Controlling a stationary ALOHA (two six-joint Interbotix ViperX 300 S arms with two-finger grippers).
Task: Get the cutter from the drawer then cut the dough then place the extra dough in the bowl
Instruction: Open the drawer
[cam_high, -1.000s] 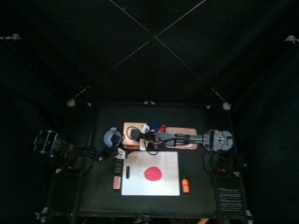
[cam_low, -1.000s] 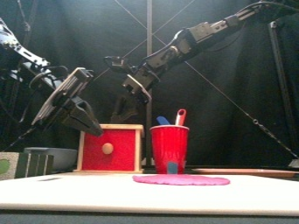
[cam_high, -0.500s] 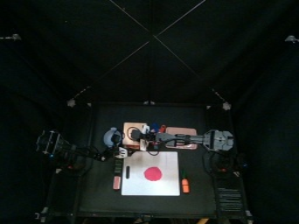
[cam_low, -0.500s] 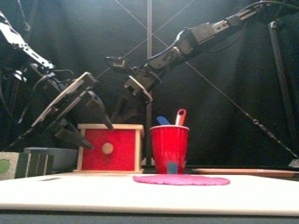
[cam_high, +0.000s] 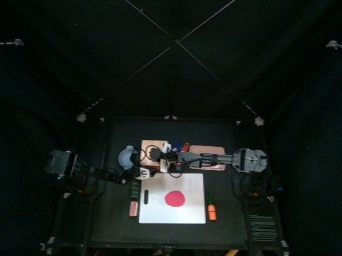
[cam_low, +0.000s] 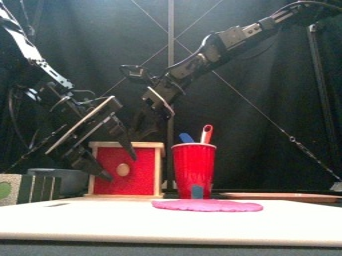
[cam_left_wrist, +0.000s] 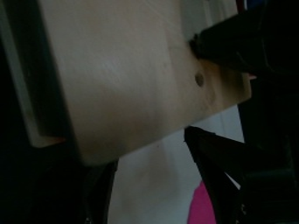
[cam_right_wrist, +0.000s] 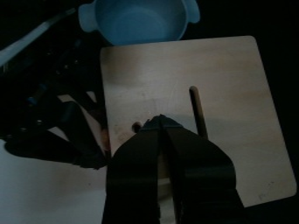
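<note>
The pale wooden box (cam_high: 158, 152) stands at the back of the table, its red drawer front (cam_low: 126, 169) facing forward. My left gripper (cam_low: 114, 163) hangs open just in front of that drawer front, at its middle, nothing between the jaws. In the left wrist view the box top (cam_left_wrist: 122, 79) fills the space beyond the open left gripper (cam_left_wrist: 158, 182). My right gripper (cam_right_wrist: 162, 131) is shut, its tips over the box top (cam_right_wrist: 222, 96). The flat red dough (cam_high: 174, 197) lies on the white board (cam_high: 195, 215). No cutter shows.
The blue-grey bowl (cam_high: 127, 156) sits left of the box, also in the right wrist view as the bowl (cam_right_wrist: 140, 19). A red cup (cam_low: 194, 169) with two toy knives stands right of the box. Small orange toys (cam_high: 132, 208) (cam_high: 210, 211) lie beside the board.
My left gripper has opened wide and come down and rightward to the drawer front. The right arm has stayed over the box.
</note>
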